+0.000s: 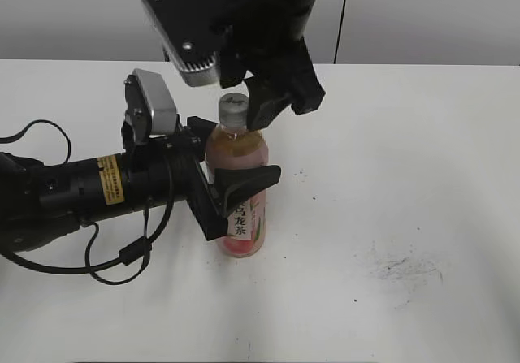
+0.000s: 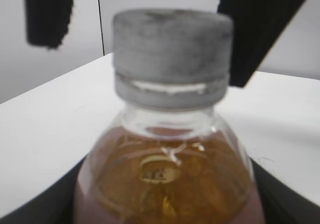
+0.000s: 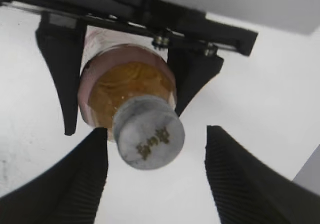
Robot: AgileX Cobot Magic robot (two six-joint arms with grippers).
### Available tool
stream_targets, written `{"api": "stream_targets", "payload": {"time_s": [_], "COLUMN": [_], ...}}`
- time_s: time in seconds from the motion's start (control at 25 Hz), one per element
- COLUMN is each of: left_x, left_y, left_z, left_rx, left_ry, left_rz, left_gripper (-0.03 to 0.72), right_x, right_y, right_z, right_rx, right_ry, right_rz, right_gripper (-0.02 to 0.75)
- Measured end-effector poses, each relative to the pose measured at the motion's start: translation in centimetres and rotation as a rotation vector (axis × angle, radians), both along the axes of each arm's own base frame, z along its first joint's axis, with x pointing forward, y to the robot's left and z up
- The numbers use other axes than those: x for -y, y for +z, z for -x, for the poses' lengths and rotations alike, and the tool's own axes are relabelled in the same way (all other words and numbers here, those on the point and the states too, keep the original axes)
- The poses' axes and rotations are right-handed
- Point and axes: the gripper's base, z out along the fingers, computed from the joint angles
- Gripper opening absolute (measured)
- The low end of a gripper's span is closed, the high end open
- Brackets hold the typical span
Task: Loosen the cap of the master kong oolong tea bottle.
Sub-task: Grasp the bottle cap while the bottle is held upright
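Observation:
The master kong oolong tea bottle (image 1: 241, 209) stands upright on the white table, amber tea inside and a pink label with Chinese characters. My left gripper (image 1: 240, 158) reaches in from the left and is shut on the bottle's body just below the shoulder; its dark fingers (image 3: 60, 73) flank the bottle (image 3: 125, 83). The grey-white cap (image 1: 233, 107) with its dark logo sits on the neck. My right gripper (image 1: 245, 95) hangs over the cap from above. Its ribbed pads (image 3: 240, 179) stand on both sides of the cap (image 3: 148, 134), open, with a clear gap on one side.
Dark scuff marks (image 1: 402, 265) smudge the table (image 1: 390, 176) to the right of the bottle. A black cable (image 1: 122, 257) loops under the left arm near the front left. A grey wall runs behind the table's far edge.

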Motion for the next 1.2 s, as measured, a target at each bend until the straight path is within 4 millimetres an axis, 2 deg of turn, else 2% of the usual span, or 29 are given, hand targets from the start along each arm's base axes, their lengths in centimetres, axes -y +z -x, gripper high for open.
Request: {"api": "stream_targets", "payload": {"time_s": [0.24, 0.4, 0.72, 0.96, 1.2], "left_x": [0.0, 0.0, 0.0, 0.0, 0.0], "left_y": [0.0, 0.0, 0.0, 0.0, 0.0], "left_z": [0.0, -0.1, 0.0, 0.0, 0.0], "left_rx": [-0.003, -0.008, -0.004, -0.003, -0.003], "left_ry": [0.002, 0.007, 0.001, 0.000, 0.000], "left_rz": [0.002, 0.004, 0.002, 0.001, 0.001], "left_gripper": [0.446, 0.446, 0.446, 0.446, 0.446], "right_x": [0.4, 0.6, -0.6, 0.1, 0.0], "right_y": [0.0, -0.1, 0.6, 0.9, 0.9], "right_z": [-0.3, -0.3, 0.9, 0.5, 0.6], "right_rx": [-0.080, -0.132, -0.332, -0.320, -0.365], "right_ry": [-0.453, -0.661, -0.801, -1.053, -1.149], "right_rz": [-0.048, -0.072, -0.208, -0.230, -0.252], "right_gripper": [0.495, 0.495, 0.496, 0.489, 0.480]}}
